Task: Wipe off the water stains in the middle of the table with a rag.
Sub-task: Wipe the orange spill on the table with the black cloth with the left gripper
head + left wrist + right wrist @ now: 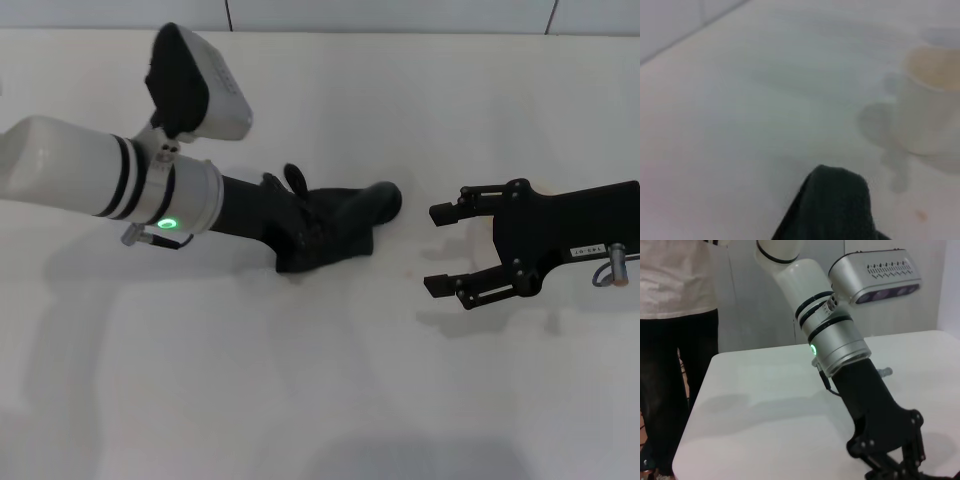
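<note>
Mid-table, nearer far edge: my left gripper [330, 232] pressed into rag [345, 225], jaws buried in cloth, seemingly clamped on it. My right gripper [445, 250] hovers just beside, toward right edge, jaws apart, holding nothing. Water stains [408, 272]: only faint tint left on table [300, 400] between rag and right gripper; one small orange speck [921, 215] near cloth in left wrist view. Judgement: wiping mostly done, residue pass left. Count: one rag, one cup [930, 100], two grippers.
</note>
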Robot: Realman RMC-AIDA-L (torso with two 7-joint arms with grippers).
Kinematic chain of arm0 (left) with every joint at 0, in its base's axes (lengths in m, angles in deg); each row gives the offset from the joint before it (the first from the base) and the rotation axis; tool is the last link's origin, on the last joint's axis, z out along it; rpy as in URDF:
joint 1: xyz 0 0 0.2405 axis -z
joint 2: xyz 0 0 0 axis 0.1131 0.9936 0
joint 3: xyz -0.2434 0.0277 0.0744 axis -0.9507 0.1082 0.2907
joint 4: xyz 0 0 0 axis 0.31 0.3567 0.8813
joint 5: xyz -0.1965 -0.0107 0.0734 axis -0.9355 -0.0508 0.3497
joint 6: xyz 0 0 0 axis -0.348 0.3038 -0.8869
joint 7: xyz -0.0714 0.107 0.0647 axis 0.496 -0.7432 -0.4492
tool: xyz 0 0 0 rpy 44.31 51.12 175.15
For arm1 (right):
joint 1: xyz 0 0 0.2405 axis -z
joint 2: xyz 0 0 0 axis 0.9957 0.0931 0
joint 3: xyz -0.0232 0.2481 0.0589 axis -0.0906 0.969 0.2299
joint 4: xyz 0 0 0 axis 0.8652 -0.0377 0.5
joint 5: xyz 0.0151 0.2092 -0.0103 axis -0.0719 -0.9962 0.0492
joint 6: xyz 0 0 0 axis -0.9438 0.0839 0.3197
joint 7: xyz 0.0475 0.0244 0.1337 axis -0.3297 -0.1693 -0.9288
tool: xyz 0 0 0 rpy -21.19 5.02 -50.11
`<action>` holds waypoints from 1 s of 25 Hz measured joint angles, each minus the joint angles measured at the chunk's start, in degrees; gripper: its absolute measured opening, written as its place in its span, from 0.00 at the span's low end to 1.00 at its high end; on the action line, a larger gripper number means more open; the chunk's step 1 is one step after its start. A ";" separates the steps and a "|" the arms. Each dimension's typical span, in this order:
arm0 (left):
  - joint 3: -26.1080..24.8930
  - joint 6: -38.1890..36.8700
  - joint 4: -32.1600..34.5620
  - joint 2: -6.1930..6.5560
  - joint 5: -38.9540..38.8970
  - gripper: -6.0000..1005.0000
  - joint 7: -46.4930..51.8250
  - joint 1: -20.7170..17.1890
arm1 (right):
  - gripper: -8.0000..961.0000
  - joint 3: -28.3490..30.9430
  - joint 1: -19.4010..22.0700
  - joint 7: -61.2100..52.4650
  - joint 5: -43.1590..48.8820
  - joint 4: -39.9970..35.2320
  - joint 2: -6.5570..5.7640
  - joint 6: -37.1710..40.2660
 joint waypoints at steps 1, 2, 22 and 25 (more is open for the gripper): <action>0.46 -0.49 0.10 -0.04 -0.07 0.06 -0.06 0.13 | 0.88 -0.08 0.09 0.03 0.00 0.00 0.00 -0.01; 0.68 -1.52 0.26 -0.09 -0.11 0.06 -0.36 0.22 | 0.88 -0.14 0.18 0.08 0.00 0.00 0.00 -0.01; 0.83 1.25 -7.01 -0.23 -3.25 0.06 -5.10 6.83 | 0.88 -1.17 0.36 0.32 -0.02 0.07 0.05 0.00; 0.85 5.23 -9.67 -0.32 -3.06 0.06 -4.60 7.78 | 0.88 -2.27 -0.16 0.38 -0.51 0.11 0.26 -0.67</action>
